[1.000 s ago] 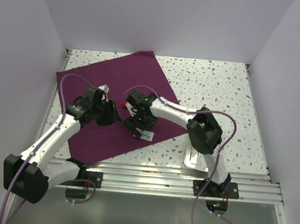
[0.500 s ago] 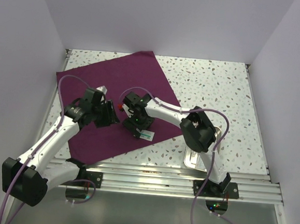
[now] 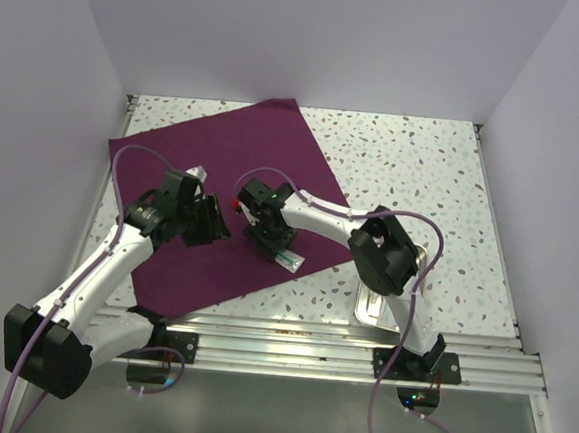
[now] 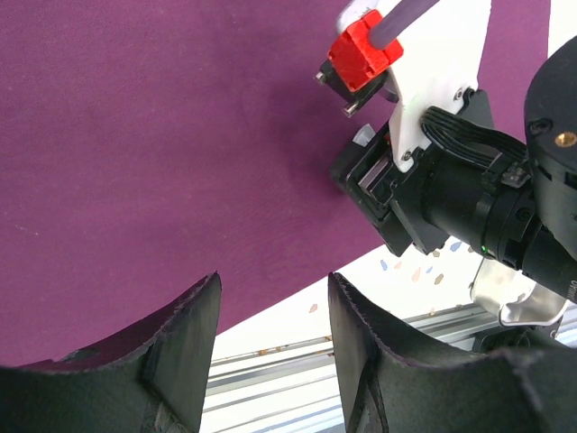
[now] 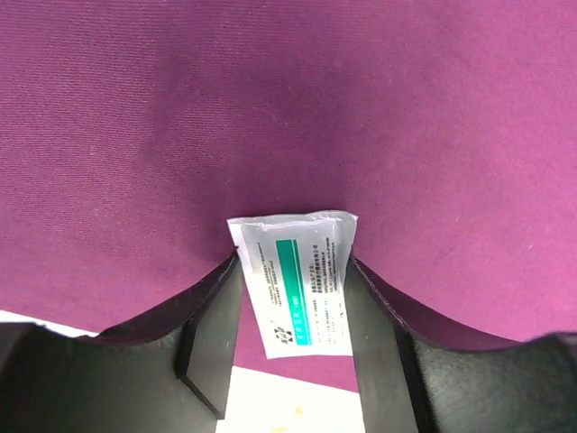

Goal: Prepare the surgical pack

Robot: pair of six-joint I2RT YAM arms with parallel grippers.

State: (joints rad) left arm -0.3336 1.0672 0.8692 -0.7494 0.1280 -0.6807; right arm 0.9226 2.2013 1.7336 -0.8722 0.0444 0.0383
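While the small packet (image 5: 302, 284) lies face-up between the fingers of the right claw (image 5: 293, 272), its long sides touching both inner faces, the step in hand looks to be placing it on the purple cloth (image 3: 224, 161); the jaws stand partly apart, about as wide as the packet, and I cannot tell whether they pinch it or merely flank it. The packet sits right at the cloth's near edge, close to the speckled surface (image 3: 424, 167); it probably wants to go further in toward the cloth's middle, where a fold could cover it. Any drag should be slow and low, since the cloth may ruck under the fingertips; to let go, the claw should open wide and lift straight up, so the sachet does not cling to a pad. The left claw (image 4: 270, 307) hangs over the cloth just beside the right wrist, jaws apart with nothing between them; it could press the cloth flat, though the two wrists are already near each other. The steel tray (image 3: 374, 311) lies off the cloth by the right arm's base, partly hidden; it likely belongs on the cloth too.
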